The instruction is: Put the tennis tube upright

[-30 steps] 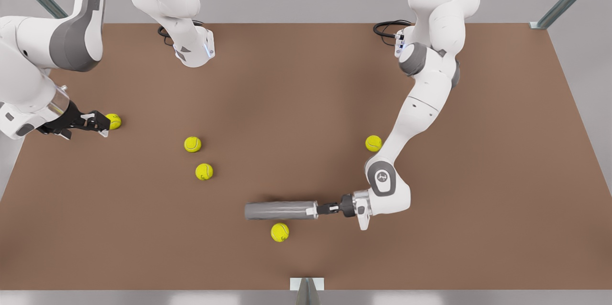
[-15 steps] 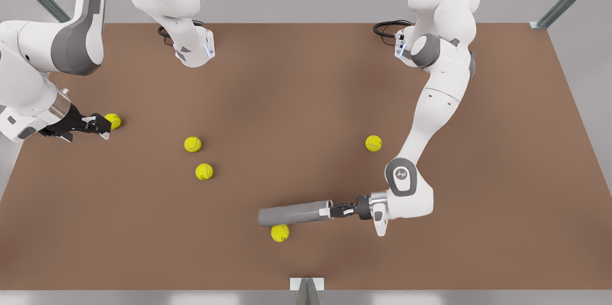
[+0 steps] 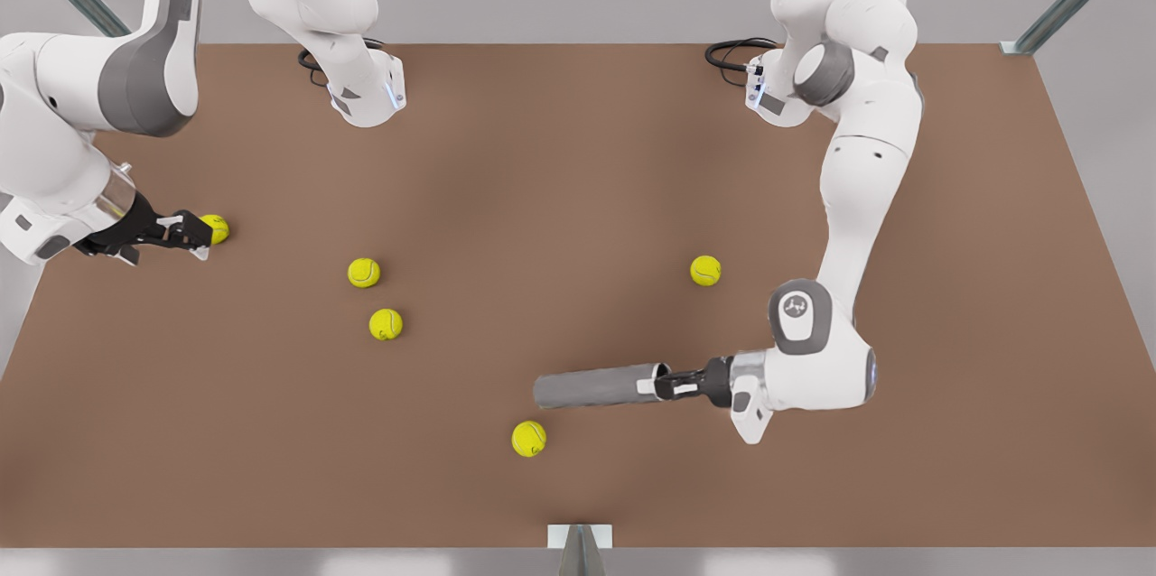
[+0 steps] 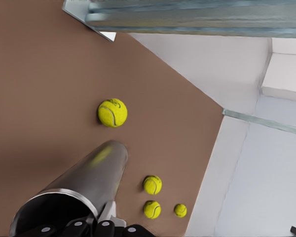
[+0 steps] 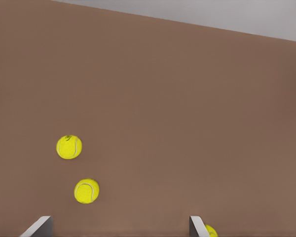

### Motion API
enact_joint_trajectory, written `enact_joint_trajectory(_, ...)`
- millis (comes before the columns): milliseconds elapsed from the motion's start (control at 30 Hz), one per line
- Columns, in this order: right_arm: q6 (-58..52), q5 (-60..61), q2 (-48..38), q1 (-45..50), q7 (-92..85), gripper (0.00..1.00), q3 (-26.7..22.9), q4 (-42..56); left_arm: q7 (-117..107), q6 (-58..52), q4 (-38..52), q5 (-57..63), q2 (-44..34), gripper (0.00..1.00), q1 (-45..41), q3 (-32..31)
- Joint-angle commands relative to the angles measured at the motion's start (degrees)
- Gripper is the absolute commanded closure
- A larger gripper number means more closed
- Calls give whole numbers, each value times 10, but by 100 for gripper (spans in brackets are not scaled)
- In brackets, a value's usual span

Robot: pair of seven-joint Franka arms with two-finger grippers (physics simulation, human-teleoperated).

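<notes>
Gripping the tennis tube [image 3: 594, 387] by its lighter rim end, left gripper [image 3: 664, 383] sits clamped at the front view's right of it, near table edge. Tube: plain shiny grey cylinder, nearly horizontal. One tennis ball [image 3: 528, 438] lies just nearer, apart from it. Right gripper [image 3: 197, 236] waits at far left, fingers spread wide beside another ball [image 3: 217, 227].

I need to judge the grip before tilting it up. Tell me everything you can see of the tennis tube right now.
The tennis tube is a plain shiny grey cylinder with a lighter rim at its open end. It lies nearly level, not yet upright, low over the brown table, pointing toward the front view's left. The left gripper is shut on the rim of the open end. A tennis ball lies close by, apart from the tube.
</notes>
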Motion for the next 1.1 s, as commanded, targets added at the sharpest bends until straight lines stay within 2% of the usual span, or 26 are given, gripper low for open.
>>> enact_joint_trajectory(0,0,0,0,1,0,0,0,0,1,0,-4,19,-4,79,0,0)
enact_joint_trajectory(167,-2,0,-2,1,0,0,0,1,-19,-3,-127,54,-111,79,38,1)
enact_joint_trajectory(533,-2,-1,0,-8,0,0,-1,0,-49,-52,-131,135,-149,79,54,0)
enact_joint_trajectory(1067,-27,0,-4,-3,-1,0,5,-6,-77,-158,-129,401,-207,79,51,-3)
